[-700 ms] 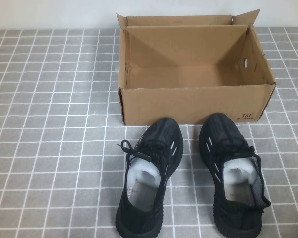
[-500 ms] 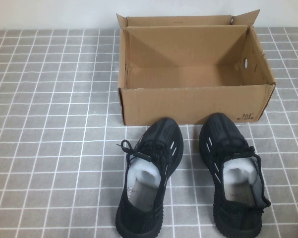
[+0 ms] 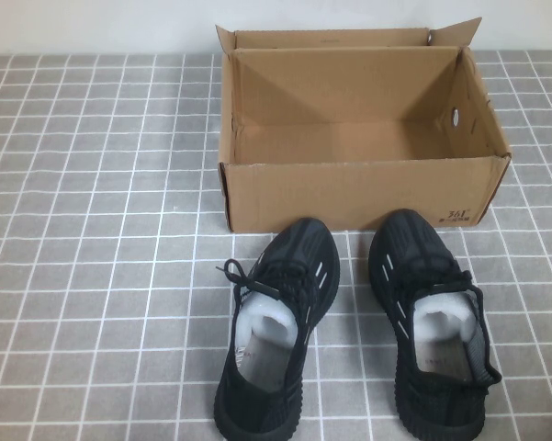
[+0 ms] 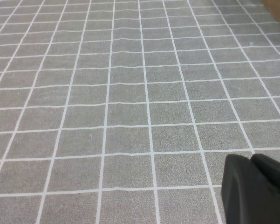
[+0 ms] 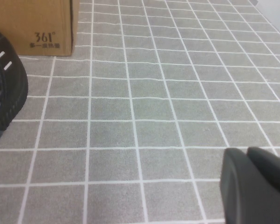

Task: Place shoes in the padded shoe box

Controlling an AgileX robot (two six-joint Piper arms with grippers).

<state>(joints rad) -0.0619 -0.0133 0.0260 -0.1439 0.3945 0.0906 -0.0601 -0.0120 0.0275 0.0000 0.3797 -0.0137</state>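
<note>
black shoes (image 3: 349, 322) beyond both parked claws

no visible change: shoes (image 3: 349, 326), padded shoe box (image 3: 358, 197) unmoved; grippers out of high view.

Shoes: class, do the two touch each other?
Apart. The high view shows tiled table between left shoe and right shoe. Left claw and right claw hover above it.

Staged tabletop test setup, grey grid-patterned cloth (image 3: 92, 230), plain white wall (image 3: 101, 28) behind
</note>
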